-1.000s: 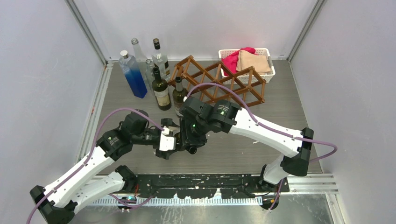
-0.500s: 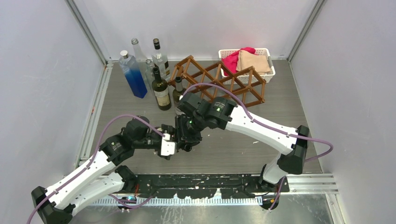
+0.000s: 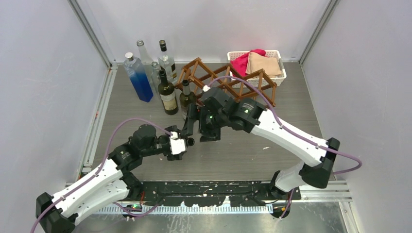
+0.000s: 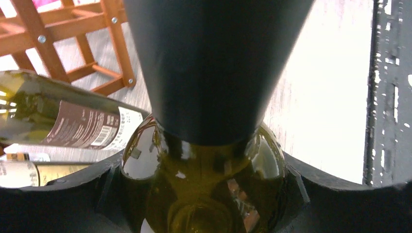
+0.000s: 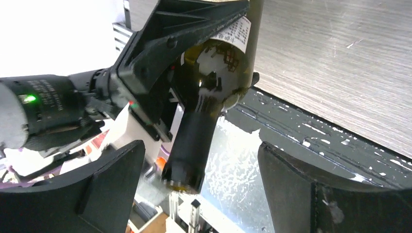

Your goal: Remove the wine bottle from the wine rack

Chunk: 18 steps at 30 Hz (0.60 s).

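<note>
The dark green wine bottle (image 3: 190, 125) hangs off the table in front of the wine rack (image 3: 228, 85), held by its shoulder in my left gripper (image 3: 182, 141). In the left wrist view both jaws press the glass shoulder (image 4: 204, 160), the black foil neck (image 4: 214, 63) points toward the camera, and the left gripper (image 4: 204, 194) is shut on it. My right gripper (image 5: 199, 155) is open; the bottle (image 5: 214, 73) has its neck between the wide-apart fingers (image 5: 111, 179) without touching them. The brown lattice rack (image 4: 73, 43) shows behind.
Several upright bottles (image 3: 145, 73) stand at the back left, two of them (image 3: 168, 94) right beside the rack. A white basket (image 3: 278, 52) with red and tan cloths sits behind the rack. A black rail (image 3: 218, 187) runs along the near edge.
My right gripper has opened off the bottle neck and drawn back toward the rack. The left gripper has closed on the bottle's shoulder and now holds it alone.
</note>
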{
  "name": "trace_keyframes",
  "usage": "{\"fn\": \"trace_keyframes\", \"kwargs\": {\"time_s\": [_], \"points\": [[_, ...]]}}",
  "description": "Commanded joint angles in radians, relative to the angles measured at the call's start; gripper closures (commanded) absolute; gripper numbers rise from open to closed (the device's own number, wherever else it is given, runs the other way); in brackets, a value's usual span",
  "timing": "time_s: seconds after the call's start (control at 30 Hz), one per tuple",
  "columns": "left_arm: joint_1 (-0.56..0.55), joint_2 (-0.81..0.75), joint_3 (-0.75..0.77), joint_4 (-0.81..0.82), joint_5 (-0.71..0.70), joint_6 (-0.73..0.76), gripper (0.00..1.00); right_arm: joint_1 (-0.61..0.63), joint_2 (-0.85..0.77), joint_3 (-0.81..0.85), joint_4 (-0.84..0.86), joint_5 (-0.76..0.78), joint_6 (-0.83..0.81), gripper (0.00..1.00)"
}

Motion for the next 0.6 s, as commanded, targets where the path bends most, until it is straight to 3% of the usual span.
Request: {"fn": "trace_keyframes", "kwargs": {"time_s": [0.0,0.33,0.47,0.57], "points": [[0.004,0.008,0.016,0.247,-0.145,-0.105,1.00,-0.016,-0.122,0.004,0.063,0.101,0.019,0.08],[0.089,0.154,0.079,0.420,-0.493,-0.399,1.00,-0.033,-0.280,-0.024,-0.062,0.430,-0.002,0.08],[0.222,0.230,0.162,0.360,-0.465,-0.605,1.00,-0.033,-0.301,-0.064,-0.064,0.471,-0.003,0.09],[0.294,0.268,0.196,0.358,-0.432,-0.676,1.00,-0.033,-0.310,-0.089,-0.060,0.486,-0.001,0.11]]}}
